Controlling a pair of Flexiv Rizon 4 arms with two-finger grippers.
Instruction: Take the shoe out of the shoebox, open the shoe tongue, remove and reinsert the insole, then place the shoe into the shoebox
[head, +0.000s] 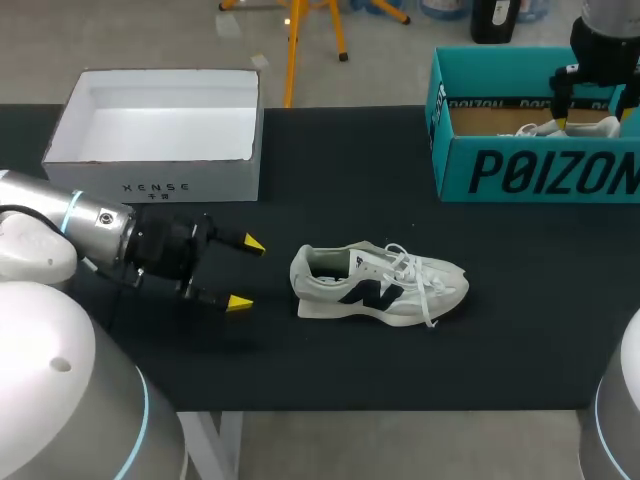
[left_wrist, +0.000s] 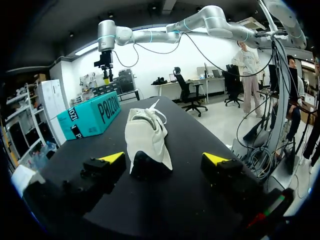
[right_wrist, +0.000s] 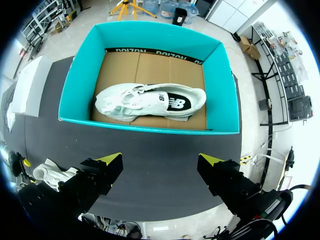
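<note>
- Bench (head: 330, 370) has a black top, with two boxes along its far edge and one shoe out in the open
- White shoe (head: 380, 285) with a dark side mark sits near the middle of the bench, out of the box, heel toward the left arm (head: 95, 222) and toe toward the right side; laces lie loose over its top
- Left arm comes in low over the bench; left jaws are spread wide and hold nothing, yellow tips just short of the heel
- From the left wrist, the shoe (left_wrist: 147, 142) lies ahead of the left jaws and in line with the gap between them, not touching either finger
- Teal shoebox (head: 540, 170) stands open at the far right of the bench, well apart from the white shoe
- Second shoe (right_wrist: 150, 102), white, stands upright on the brown floor of the shoebox (right_wrist: 227, 100)
- Right arm (head: 605, 40) hangs above the shoebox; right jaws are spread and hold nothing, above the second shoe and clear of it
- White box (head: 160, 135) stands open at the far left, beyond the left arm
</note>
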